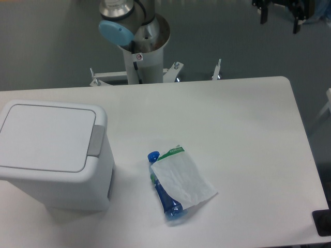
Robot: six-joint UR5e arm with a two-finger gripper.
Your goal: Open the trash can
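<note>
The trash can (pixel 49 155) is a large boxy white plastic bin standing at the left of the white table (pixel 232 119). Its flat rectangular lid (pixel 44 135) lies shut. A grey push tab (pixel 95 140) sits on the lid's right edge. Only the arm's base, a joint with a blue cap (pixel 117 32) and the gripper's fingertips show at the top, behind the table. The rest of the gripper is out of view.
A blue bottle in a clear bag with a white and green label (pixel 176 183) lies on the table right of the bin. A dark object (pixel 323 223) sits at the table's front right corner. The arm's pedestal (pixel 145 54) stands behind the far edge.
</note>
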